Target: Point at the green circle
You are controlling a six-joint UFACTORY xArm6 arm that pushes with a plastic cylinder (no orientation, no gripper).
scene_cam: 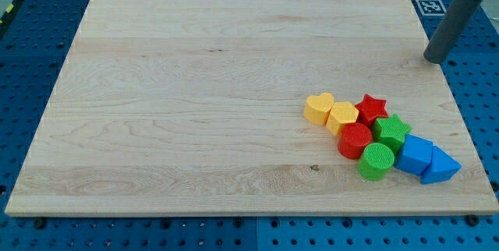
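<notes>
Camera view | my tip (433, 58) far from green circle (376, 161) (no pincer) | risk: nudging red circle (355, 139), crowded cluster

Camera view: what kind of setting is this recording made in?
Likely a robotics lab bench: a wooden board on a blue perforated table, a printed marker tag, and toy blocks like the green circle. My tip stands apart, upper right.

Light: bright, even, diffuse, prob from overhead.
Shadows: soft, short, under block cluster (379, 136); faint one by my tip (433, 58).
Glare: none on wooden board (195, 87).
Focus: sharp throughout; slight keystone distortion w/ board edges.
</notes>
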